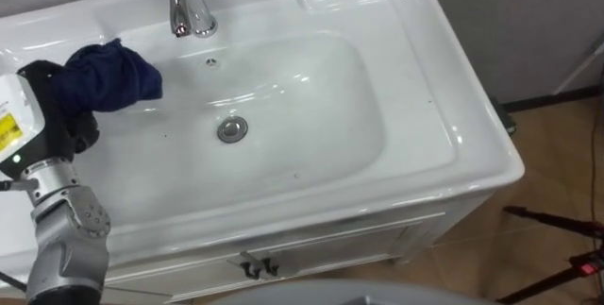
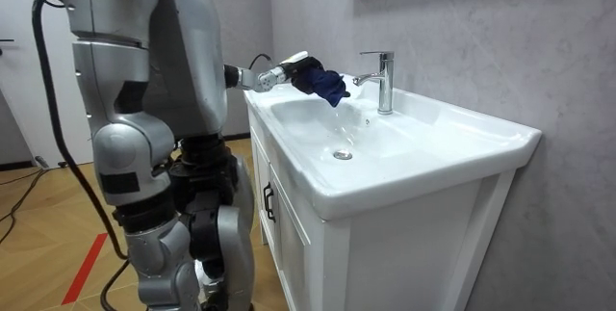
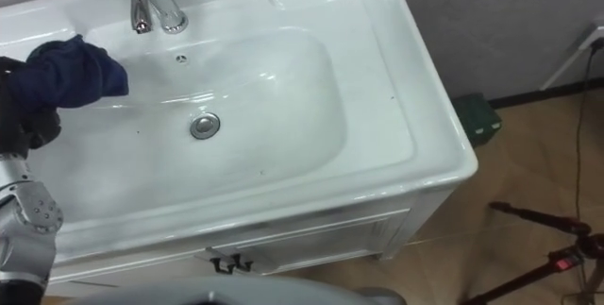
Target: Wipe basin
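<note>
cloth (image 1: pixel 109 76), dark blue and bunched, just left of the tap (image 1: pixel 185 8), fingers of the left hand (image 1: pixel 64 121) clamped on it; glossy white basin (image 1: pixel 321 107), metal drain (image 1: pixel 232 128) before the tap.

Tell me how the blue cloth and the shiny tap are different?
The blue cloth is dark and crumpled; the tap is silvery and smooth. The blue cloth is bunched in the left hand, whose fingers curl round it, over the left side of the basin; the tap stands upright on the basin's back ledge. Both are near the basin's back left.
</note>
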Tool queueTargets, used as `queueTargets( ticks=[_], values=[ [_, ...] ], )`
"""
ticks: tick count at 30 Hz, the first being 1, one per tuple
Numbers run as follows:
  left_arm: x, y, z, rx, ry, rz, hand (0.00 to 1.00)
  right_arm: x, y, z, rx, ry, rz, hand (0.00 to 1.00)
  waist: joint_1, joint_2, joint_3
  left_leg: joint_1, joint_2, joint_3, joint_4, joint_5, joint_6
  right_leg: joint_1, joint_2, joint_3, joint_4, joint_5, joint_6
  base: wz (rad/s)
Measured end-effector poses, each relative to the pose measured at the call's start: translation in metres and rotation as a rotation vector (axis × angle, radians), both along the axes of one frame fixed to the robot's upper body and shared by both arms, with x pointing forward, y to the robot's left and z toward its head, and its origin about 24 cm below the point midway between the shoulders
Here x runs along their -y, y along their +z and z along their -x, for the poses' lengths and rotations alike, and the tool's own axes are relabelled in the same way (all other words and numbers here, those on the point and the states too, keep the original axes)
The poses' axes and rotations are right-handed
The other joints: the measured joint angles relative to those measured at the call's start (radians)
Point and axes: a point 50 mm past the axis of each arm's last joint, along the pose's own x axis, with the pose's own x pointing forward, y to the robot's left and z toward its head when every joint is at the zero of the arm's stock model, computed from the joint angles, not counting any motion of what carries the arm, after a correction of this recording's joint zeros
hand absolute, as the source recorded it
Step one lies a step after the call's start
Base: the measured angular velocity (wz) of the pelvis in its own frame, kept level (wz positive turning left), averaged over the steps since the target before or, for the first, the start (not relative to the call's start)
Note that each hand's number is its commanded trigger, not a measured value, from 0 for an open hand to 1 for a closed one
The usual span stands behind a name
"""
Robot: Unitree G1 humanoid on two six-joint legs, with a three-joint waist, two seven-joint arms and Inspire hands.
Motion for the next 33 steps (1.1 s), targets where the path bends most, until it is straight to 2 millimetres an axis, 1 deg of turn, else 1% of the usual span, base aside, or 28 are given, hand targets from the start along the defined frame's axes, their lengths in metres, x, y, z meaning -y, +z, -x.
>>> queueTargets(
  ticks=[3, 6, 8, 11, 15, 17, 21, 23, 25, 26, 28, 30, 33],
  values=[
    [-0.002, -0.006, 0.006, -0.029, 0.013, 0.004, 1.0, 0.0, 0.0, 0.0, -0.002, -0.001, 0.0, 0.0, -0.001, -0.001, -0.0006, 0.0, 0.0, -0.002, 0.0, 0.0, 0.0, 0.001, -0.002, -0.01, 0.001, 0.0, 0.0, 0.02],
    [-0.004, -0.011, 0.015, -0.063, 0.027, 0.003, 1.0, 0.001, 0.0, 0.002, -0.017, -0.006, -0.002, 0.0, 0.008, -0.004, -0.0017, -0.004, 0.0, -0.01, 0.0, 0.0, 0.0, 0.0, -0.002, -0.019, 0.001, 0.0, 0.0, 0.07],
    [-0.006, -0.014, 0.021, -0.083, 0.04, 0.001, 1.0, 0.002, 0.001, 0.006, -0.029, -0.01, -0.001, 0.0, 0.029, -0.006, -0.0032, -0.008, -0.001, -0.016, 0.001, 0.0, 0.0, 0.001, -0.002, -0.023, 0.0, 0.0, 0.0, 0.08],
    [-0.01, -0.015, 0.028, -0.096, 0.065, -0.003, 1.0, 0.002, 0.001, 0.01, -0.035, -0.012, 0.001, 0.0, 0.046, -0.006, -0.0032, -0.014, -0.002, -0.034, 0.002, 0.0, 0.0, 0.001, -0.002, -0.036, -0.001, 0.0, 0.0, 0.15],
    [-0.017, -0.013, 0.034, -0.096, 0.102, -0.01, 1.0, 0.002, 0.001, 0.007, -0.025, -0.008, 0.002, 0.0, 0.056, 0.002, 0.0009, -0.019, -0.004, -0.049, 0.004, 0.0, 0.0, 0.005, -0.003, -0.051, -0.002, 0.0, 0.0, 0.13],
    [-0.022, -0.012, 0.037, -0.087, 0.125, -0.018, 1.0, 0.003, 0.001, 0.006, -0.019, -0.006, 0.004, 0.0, 0.072, 0.007, 0.001, -0.019, -0.006, -0.053, 0.006, 0.001, 0.001, 0.006, -0.003, -0.051, -0.002, -0.001, 0.0, 0.0],
    [-0.024, -0.015, 0.043, -0.098, 0.145, -0.023, 1.0, 0.006, 0.002, 0.003, -0.012, 0.005, 0.012, 0.0, 0.079, 0.014, 0.0012, -0.024, -0.012, -0.062, 0.01, 0.002, 0.004, 0.007, -0.008, -0.06, -0.002, -0.003, 0.003, 0.08],
    [-0.025, -0.02, 0.05, -0.128, 0.156, -0.02, 1.0, 0.008, 0.003, 0.001, -0.002, 0.015, 0.021, 0.0, 0.078, 0.015, -0.0002, -0.034, -0.018, -0.073, 0.016, 0.004, 0.006, 0.006, -0.016, -0.077, -0.002, -0.005, 0.007, 0.13],
    [-0.027, -0.022, 0.056, -0.143, 0.165, -0.022, 1.0, 0.009, 0.004, 0.001, -0.001, 0.017, 0.024, 0.0, 0.088, 0.015, -0.0007, -0.037, -0.021, -0.074, 0.018, 0.004, 0.006, 0.005, -0.018, -0.08, -0.003, -0.006, 0.009, 0.06],
    [-0.029, -0.021, 0.057, -0.141, 0.175, -0.024, 1.0, 0.009, 0.004, 0.001, -0.002, 0.02, 0.024, 0.0, 0.098, 0.01, -0.0024, -0.043, -0.023, -0.081, 0.022, 0.004, 0.006, 0.002, -0.02, -0.084, -0.003, -0.006, 0.009, 0.11],
    [-0.033, -0.019, 0.059, -0.132, 0.194, -0.028, 1.0, 0.01, 0.004, 0.0, -0.001, 0.026, 0.026, 0.0, 0.103, 0.007, -0.0027, -0.05, -0.025, -0.089, 0.025, 0.004, 0.006, 0.0, -0.021, -0.096, -0.004, -0.007, 0.01, 0.17],
    [-0.038, -0.017, 0.064, -0.127, 0.225, -0.033, 1.0, 0.01, 0.004, 0.0, -0.001, 0.03, 0.028, 0.0, 0.107, 0.007, -0.0023, -0.051, -0.026, -0.098, 0.025, 0.004, 0.006, 0.004, -0.022, -0.106, -0.004, -0.007, 0.01, 0.13],
    [-0.042, -0.015, 0.068, -0.117, 0.251, -0.024, 1.0, 0.01, 0.004, -0.002, 0.008, 0.032, 0.03, 0.0, 0.109, 0.008, -0.0021, -0.05, -0.026, -0.1, 0.025, 0.004, 0.006, 0.006, -0.022, -0.108, -0.004, -0.007, 0.01, 0.03]
  ],
)
